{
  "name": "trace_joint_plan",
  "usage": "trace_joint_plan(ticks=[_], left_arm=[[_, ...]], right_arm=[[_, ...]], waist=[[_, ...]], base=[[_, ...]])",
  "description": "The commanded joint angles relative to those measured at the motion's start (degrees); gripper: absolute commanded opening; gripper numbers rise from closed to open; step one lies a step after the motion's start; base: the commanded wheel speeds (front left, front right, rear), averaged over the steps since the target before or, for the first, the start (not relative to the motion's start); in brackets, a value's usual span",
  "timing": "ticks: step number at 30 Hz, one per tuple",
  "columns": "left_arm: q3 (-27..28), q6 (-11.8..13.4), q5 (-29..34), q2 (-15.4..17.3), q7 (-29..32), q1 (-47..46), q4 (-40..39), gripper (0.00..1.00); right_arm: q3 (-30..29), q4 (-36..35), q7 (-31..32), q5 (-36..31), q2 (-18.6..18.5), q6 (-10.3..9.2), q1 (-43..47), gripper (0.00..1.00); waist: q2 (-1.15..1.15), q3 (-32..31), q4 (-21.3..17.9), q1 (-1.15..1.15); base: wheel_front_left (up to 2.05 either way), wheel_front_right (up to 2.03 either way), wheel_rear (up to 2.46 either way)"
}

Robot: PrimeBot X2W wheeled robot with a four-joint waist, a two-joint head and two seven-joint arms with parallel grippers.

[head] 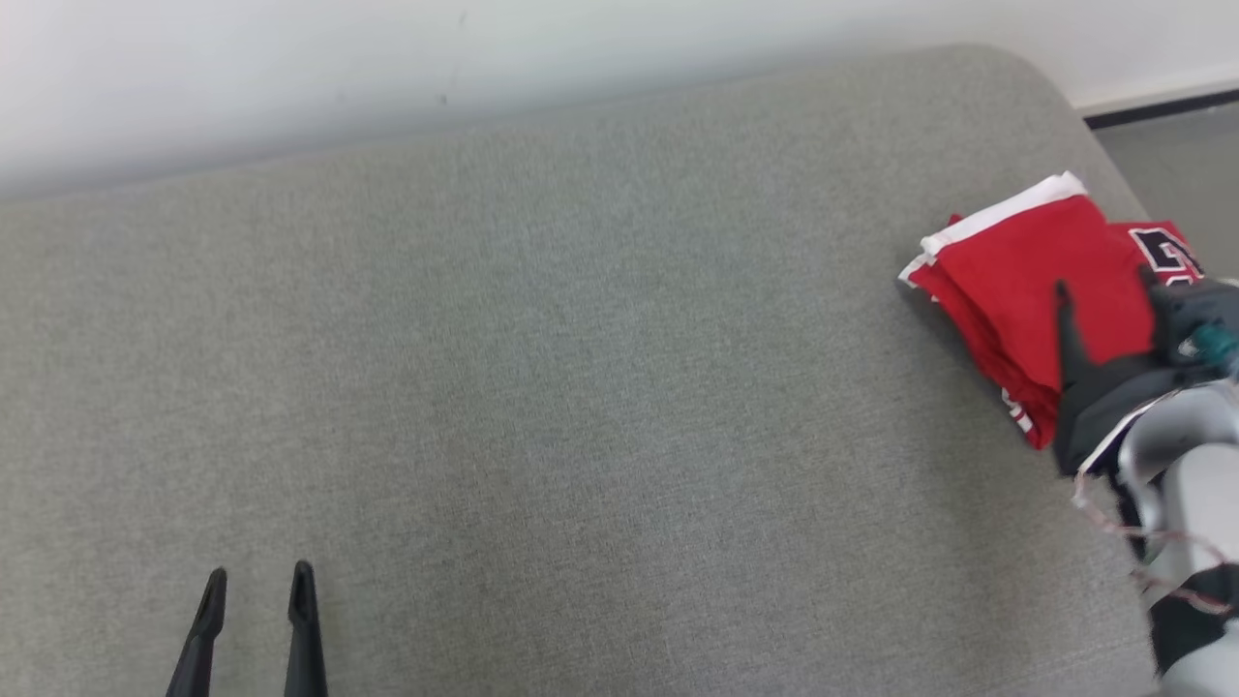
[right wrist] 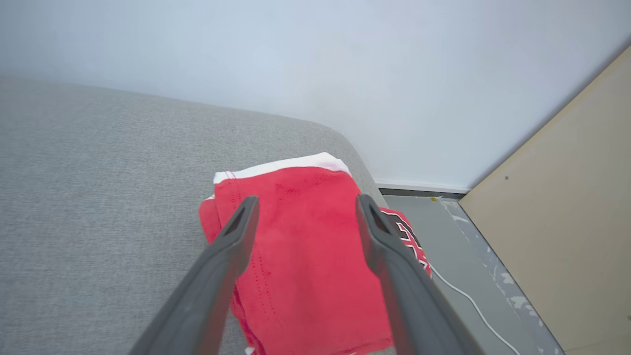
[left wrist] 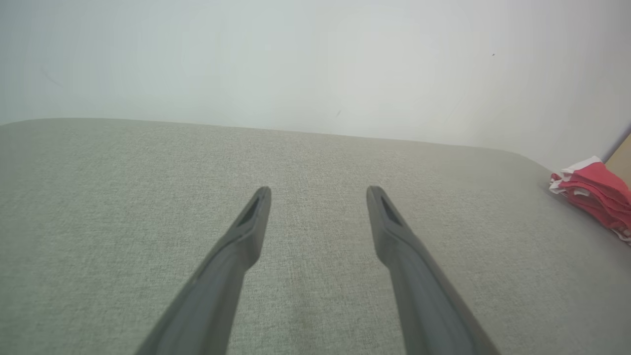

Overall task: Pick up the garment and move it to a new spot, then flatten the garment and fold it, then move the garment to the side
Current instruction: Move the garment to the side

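The folded red garment (head: 1026, 271) with white trim lies at the right end of the grey padded surface (head: 542, 387), close to its rounded corner. Right tool (right wrist: 305, 204) is released: fingers spread, poised over the garment and gripping nothing. Left tool (head: 259, 581) is also released and empty, well apart from the garment, over bare padding near the front edge.

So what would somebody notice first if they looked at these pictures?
The bright red folded garment with white trim, lying at the far right edge of the big grey cushion. Next, the right gripper poised over it with fingers spread open, while the left gripper hangs open at the lower left.
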Motion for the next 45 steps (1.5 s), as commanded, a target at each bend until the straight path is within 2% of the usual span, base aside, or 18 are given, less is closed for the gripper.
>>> trace_joint_plan(ticks=[1, 11, 18, 27, 45], left_arm=[[0.7, 0.1, -0.2, -0.2, -0.1, 1.0, 0.3, 1.0], [4.4, 1.5, -0.2, -1.3, -0.2, 3.8, 3.6, 1.0], [5.1, 2.0, -0.8, -1.5, -0.2, 5.4, 6.6, 1.0], [6.6, 1.6, -1.9, -1.6, -0.2, 5.8, 11.2, 1.0], [7.0, 0.0, -1.1, -1.6, -0.2, 6.0, 10.9, 1.0]], right_arm=[[0.9, -0.9, -1.0, 0.7, 0.7, -0.04, 1.7, 1.0], [5.8, -10.7, -6.5, 7.5, 5.2, -0.04, 12.8, 1.0], [4.3, -14.4, -9.5, 8.6, 9.6, -0.04, 22.3, 1.0], [6.9, -15.5, -14.1, 9.7, 12.7, -0.04, 29.1, 1.0], [7.1, -11.4, -17.9, 12.5, 13.6, -0.03, 33.1, 1.0]], waist=[[0.0, -3.4, -0.1, 0.01], [0.0, -8.6, 1.8, 0.01], [0.0, -11.2, 4.8, 0.01], [0.0, -12.9, 6.7, 0.01], [0.0, -14.6, 9.1, 0.01]], base=[[0.0, 0.0, 0.0], [0.0, 0.0, 0.0], [0.0, 0.0, 0.0], [0.0, 0.0, 0.0], [0.0, 0.0, 0.0]])
